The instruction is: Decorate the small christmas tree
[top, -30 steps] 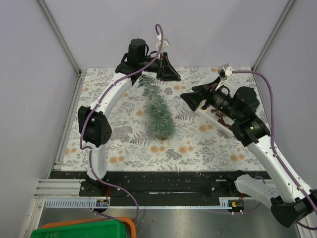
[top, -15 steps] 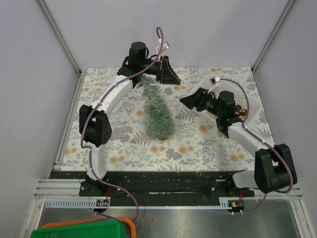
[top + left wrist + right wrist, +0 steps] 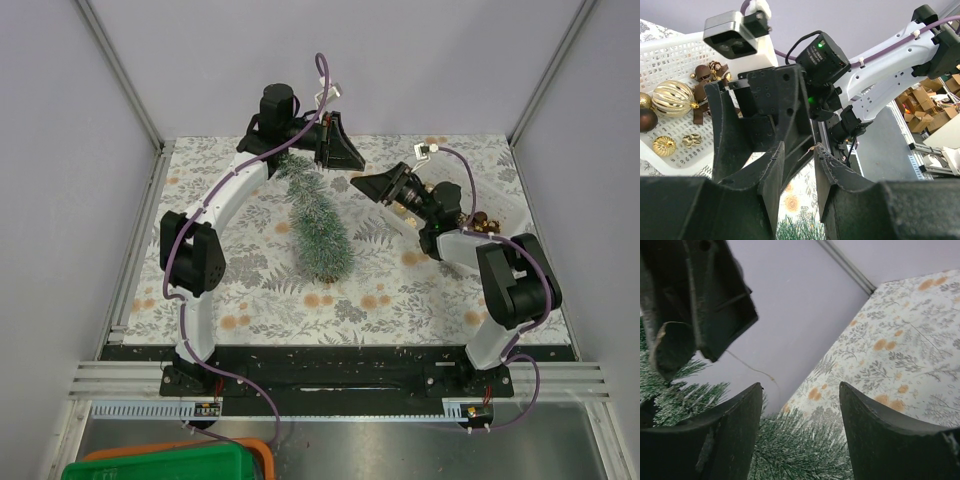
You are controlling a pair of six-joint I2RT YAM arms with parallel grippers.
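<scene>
Here, the narrow-jawed left gripper (image 3: 345, 155) faces the wide-jawed, empty right gripper (image 3: 362, 184) at the tip of the small christmas tree (image 3: 320, 225), likely to pass a thread (image 3: 752, 369).

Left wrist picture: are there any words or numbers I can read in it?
No text here is readable.
On the black box with the green light, on the right arm: small white print, too blurred to read.
On the cardboard boxes behind: no print that shows.
</scene>
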